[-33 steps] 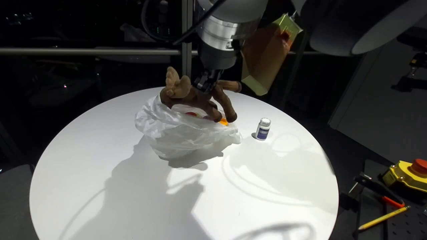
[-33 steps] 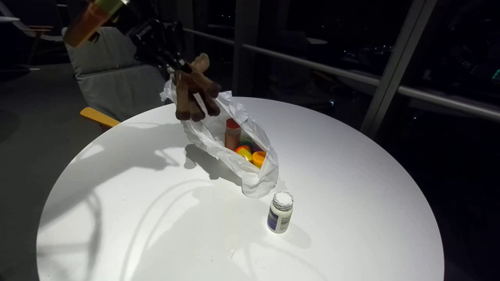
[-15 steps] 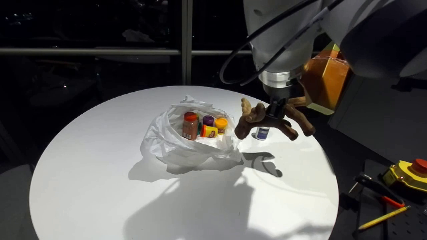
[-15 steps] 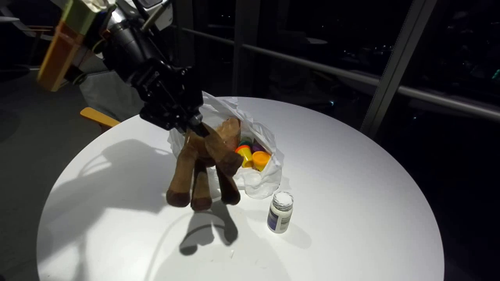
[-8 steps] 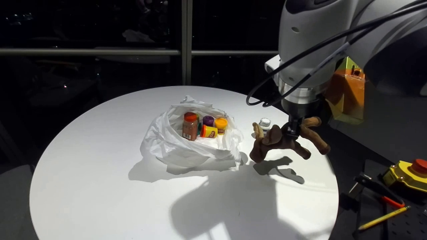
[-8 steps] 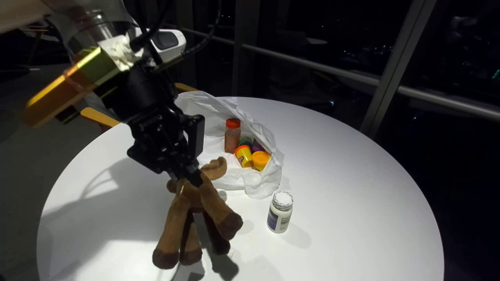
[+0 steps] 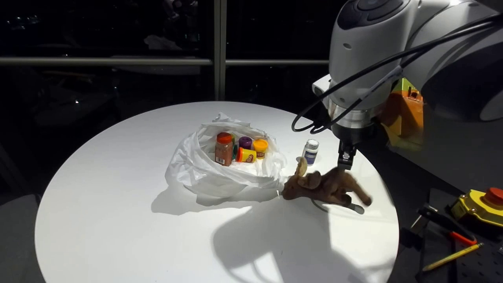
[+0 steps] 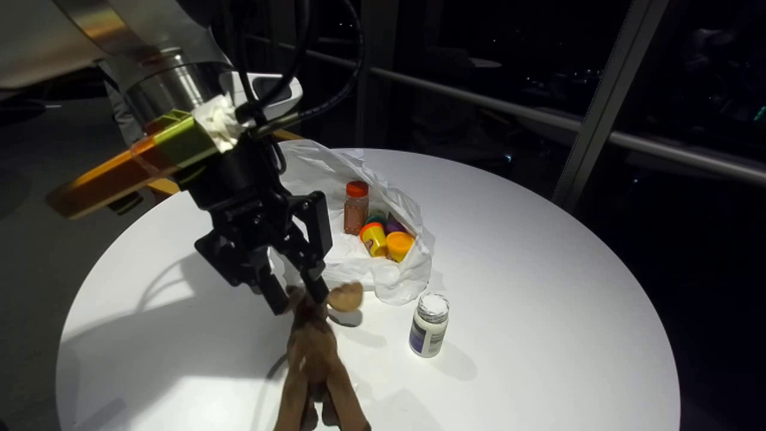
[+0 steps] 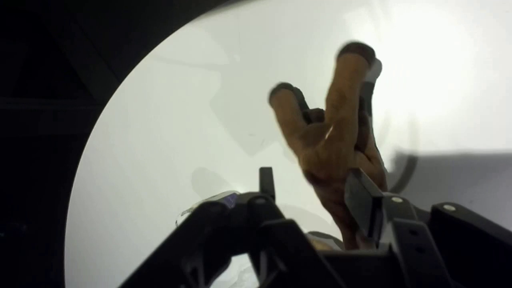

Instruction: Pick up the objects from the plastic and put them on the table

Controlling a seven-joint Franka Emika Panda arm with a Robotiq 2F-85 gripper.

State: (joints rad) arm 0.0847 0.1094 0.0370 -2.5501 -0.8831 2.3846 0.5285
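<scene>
Table [image 8: 538, 287]: brown toy [image 8: 316, 359] below gripper [image 8: 300, 303]

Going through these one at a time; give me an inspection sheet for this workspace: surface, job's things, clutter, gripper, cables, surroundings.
Surface: round white table, shadowed in parts.
Job's things: open plastic bag on it, holding a red-lidded jar, yellow tub, orange tub, purple-topped tub and a mostly hidden green item; brown plush beside the bag, table contact unclear; white bottle upright on the table.
Clutter: pencil on a dark side stand, a yellow box with a red button nearby.
Gripper: jaws apart, one clear of the plush, the other near or against it.
Cables: looped along the arm, above the table.
Surroundings: dark; metal rail beyond the table.
</scene>
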